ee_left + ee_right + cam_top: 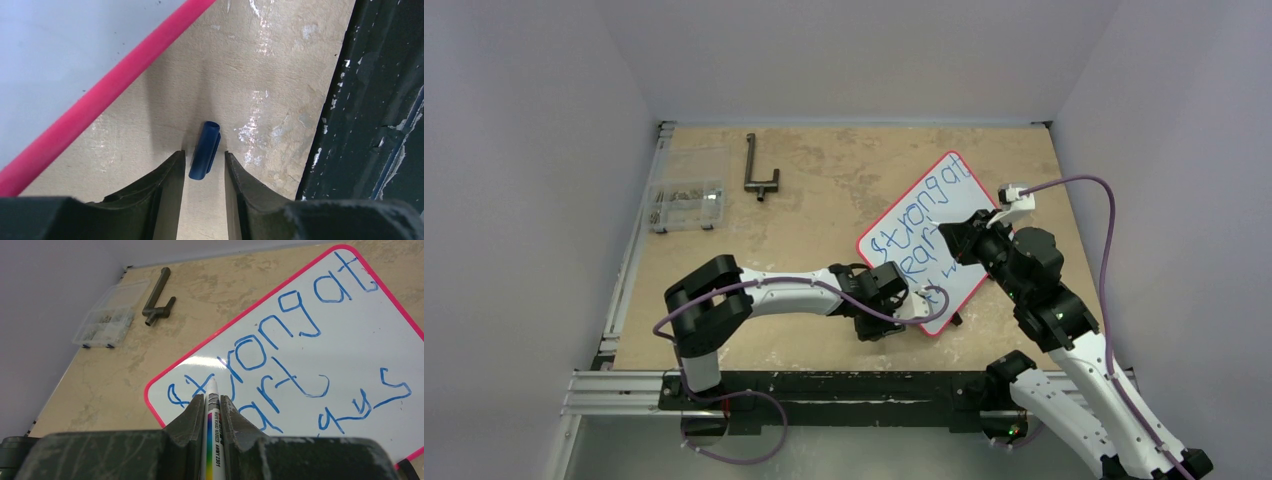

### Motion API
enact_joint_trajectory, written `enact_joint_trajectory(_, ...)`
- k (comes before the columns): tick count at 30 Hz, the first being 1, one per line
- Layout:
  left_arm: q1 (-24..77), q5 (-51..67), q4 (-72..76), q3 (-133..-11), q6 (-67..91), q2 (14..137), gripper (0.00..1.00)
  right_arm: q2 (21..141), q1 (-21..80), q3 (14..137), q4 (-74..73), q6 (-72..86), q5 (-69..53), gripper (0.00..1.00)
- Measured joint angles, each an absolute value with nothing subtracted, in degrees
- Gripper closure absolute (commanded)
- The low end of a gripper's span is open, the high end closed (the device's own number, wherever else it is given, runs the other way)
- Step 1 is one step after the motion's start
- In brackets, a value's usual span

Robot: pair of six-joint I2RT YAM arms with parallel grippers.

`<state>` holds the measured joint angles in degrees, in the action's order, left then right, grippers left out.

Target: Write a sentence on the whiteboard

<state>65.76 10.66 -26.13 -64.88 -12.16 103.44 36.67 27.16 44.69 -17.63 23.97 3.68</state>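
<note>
The whiteboard [972, 200] lies tilted on the table, red-pink framed, with the sentence [916, 215] in blue slanted letters across it. In the right wrist view the sentence [295, 320] reads about "strong at", with more letters below, on the whiteboard [350, 347]. My right gripper [213, 398] is shut on a white marker [215, 440], whose tip hangs over the board's first letters. My left gripper [204, 153] stands open by the board's near corner [125, 65], its fingers either side of a blue marker cap [208, 142] lying on the table, with gaps on both sides.
A clear plastic box of small parts [686, 205] sits at the far left, with a dark T-shaped metal tool [760, 175] beside it. The dark rail [370, 100] of the table's near edge runs just on the near side of my left gripper. Walls close in three sides.
</note>
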Motion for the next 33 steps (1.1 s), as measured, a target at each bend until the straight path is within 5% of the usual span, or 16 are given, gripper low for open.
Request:
enact_joint_trajectory(4, 65.84, 10.66, -25.63, -64.62, -12.01, 104.14, 0.71, 36.62, 27.16, 44.69, -18.04, 23.97, 3.77, 1.00)
enact_joint_trajectory(10, 66.22, 10.52, -21.34, -62.43, -9.85, 103.55, 1.00, 36.56, 27.16, 44.69, -18.63, 23.97, 3.92, 1.00)
enact_joint_trajectory(22, 67.99, 11.53, -16.45, -55.92, -6.57, 98.76, 1.00, 35.83, 27.16, 45.43, -19.86, 23.94, 3.62, 1.00)
enact_joint_trajectory(33, 67.77, 12.56, -22.00, -54.37, -6.66, 81.28, 1.00, 35.18, 27.16, 46.44, -17.43, 24.10, -6.15, 1.00)
